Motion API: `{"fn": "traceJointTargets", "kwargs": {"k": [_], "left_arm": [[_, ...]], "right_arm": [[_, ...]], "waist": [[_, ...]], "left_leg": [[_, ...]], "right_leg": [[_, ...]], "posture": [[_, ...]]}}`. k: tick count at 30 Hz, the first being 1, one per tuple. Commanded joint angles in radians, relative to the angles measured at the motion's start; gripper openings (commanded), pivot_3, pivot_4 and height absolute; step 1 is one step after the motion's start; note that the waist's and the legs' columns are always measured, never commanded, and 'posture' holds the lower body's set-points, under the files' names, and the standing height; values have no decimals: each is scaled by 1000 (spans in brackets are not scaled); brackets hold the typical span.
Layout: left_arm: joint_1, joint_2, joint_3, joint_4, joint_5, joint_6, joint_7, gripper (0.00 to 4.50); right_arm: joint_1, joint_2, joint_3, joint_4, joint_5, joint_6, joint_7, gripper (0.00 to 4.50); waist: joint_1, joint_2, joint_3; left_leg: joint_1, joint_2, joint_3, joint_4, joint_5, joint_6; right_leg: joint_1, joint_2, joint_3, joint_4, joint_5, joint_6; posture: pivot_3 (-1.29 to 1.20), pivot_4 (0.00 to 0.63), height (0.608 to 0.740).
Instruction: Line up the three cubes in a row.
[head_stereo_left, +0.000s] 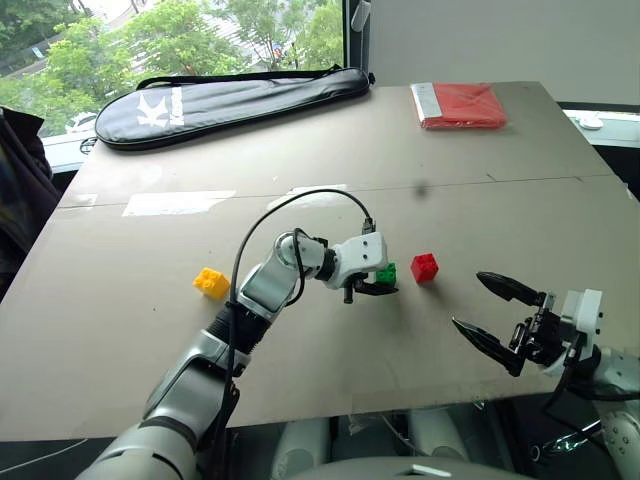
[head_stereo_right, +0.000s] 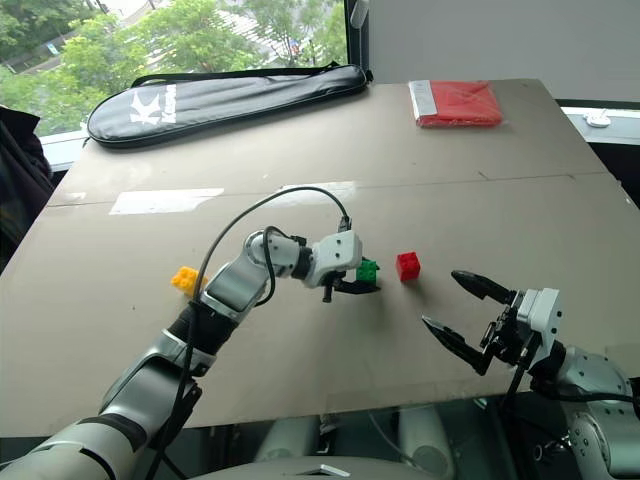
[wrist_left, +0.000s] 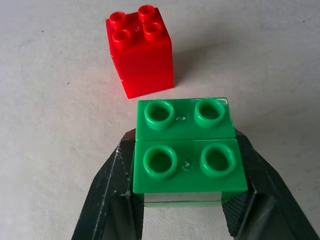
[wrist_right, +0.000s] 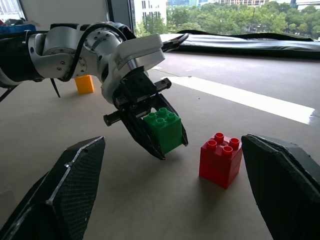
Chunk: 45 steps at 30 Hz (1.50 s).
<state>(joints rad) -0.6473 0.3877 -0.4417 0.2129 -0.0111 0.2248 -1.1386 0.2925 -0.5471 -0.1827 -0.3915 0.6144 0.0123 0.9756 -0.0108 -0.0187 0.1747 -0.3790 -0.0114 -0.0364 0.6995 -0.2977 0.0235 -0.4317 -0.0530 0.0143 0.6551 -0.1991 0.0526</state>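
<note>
Left gripper (head_stereo_left: 382, 289): we record it clenched on the green cube (head_stereo_left: 386, 272), one black finger on each side, studs up, near the middle of the grey table (head_stereo_left: 150, 330); whether the cube touches the table we cannot tell.

Red cube (head_stereo_left: 424, 267): we note it upright on the table, just beside the green one, toward our right, apart from it.

Yellow cube (head_stereo_left: 211, 282): we list it well apart on our left.

Right gripper (head_stereo_left: 495, 317): released, fingers spread wide, empty, near the table's front edge.

Far side: a black racket bag (head_stereo_left: 230, 103) and a flat red packet (head_stereo_left: 460, 104).
</note>
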Motion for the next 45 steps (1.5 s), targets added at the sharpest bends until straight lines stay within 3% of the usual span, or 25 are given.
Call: {"fn": "traceJointTargets", "kwargs": {"k": [1,11,12,14,15,16,17,19,20,32,39,45], "left_arm": [[3,-10,5,-7,-11,40,-2,1353],[40,-26,6,-14,-18,115,15,1353],[44,-24,4,-12,-15,115,17,2153],[50,-24,4,-10,-13,120,24,2746],[49,-25,6,-5,-7,113,35,2746],[45,-27,11,5,1,102,50,3463],[40,-28,14,14,5,93,62,3639],[32,-32,25,26,3,86,79,4404],[29,-32,30,28,1,85,85,4490],[1,-36,55,103,11,19,157,4490],[22,-26,67,52,-39,-16,92,4490],[25,4,157,-38,-154,-91,1,4490]], "right_arm": [[-9,-14,-21,-41,6,4,-7,4500],[-17,-20,-20,-59,6,21,-14,4500],[-15,-20,-19,-59,4,20,-13,4500],[-13,-20,-20,-59,3,18,-10,4500],[-12,-20,-20,-59,3,17,-8,4500],[-10,-19,-20,-58,3,15,-7,4500],[-9,-18,-19,-57,2,14,-6,4500],[-8,-16,-18,-54,0,11,-3,4500],[-8,-15,-18,-52,0,10,-1,4500],[-19,-3,-12,-20,-4,-9,20,4500],[-18,1,-11,-5,-5,-18,34,4500],[-19,-1,-13,11,-5,-25,51,4500]], "waist": [[0,0,0],[1,0,0],[1,0,0],[1,0,0],[2,0,0],[3,0,0],[3,0,0],[3,0,0],[3,0,0],[0,0,0],[-1,0,0],[1,0,0]], "left_leg": [[0,0,0,0,0,0],[0,0,0,2,0,0],[0,0,0,2,0,0],[0,0,0,2,0,0],[0,0,0,2,0,0],[0,0,0,2,0,0],[1,1,0,2,0,0],[2,2,0,3,0,0],[2,2,0,3,0,0],[2,2,0,3,0,0],[1,2,0,3,0,0],[0,3,-1,3,0,0]], "right_leg": [[0,0,0,0,0,1],[0,0,0,2,-1,2],[0,0,0,2,-1,2],[0,0,0,2,-1,2],[0,0,0,2,-1,2],[1,0,0,2,-1,2],[2,0,0,2,-2,3],[2,0,0,2,-2,3],[2,0,0,2,-2,3],[2,0,0,2,-2,3],[2,0,0,2,-2,3],[1,0,-1,2,-2,3]], "posture": [[0,150,701],[0,150,701],[0,150,701],[0,150,701],[0,150,701],[0,150,701],[0,150,701],[0,150,701],[0,150,701],[0,150,701],[0,150,701],[0,150,701]]}}
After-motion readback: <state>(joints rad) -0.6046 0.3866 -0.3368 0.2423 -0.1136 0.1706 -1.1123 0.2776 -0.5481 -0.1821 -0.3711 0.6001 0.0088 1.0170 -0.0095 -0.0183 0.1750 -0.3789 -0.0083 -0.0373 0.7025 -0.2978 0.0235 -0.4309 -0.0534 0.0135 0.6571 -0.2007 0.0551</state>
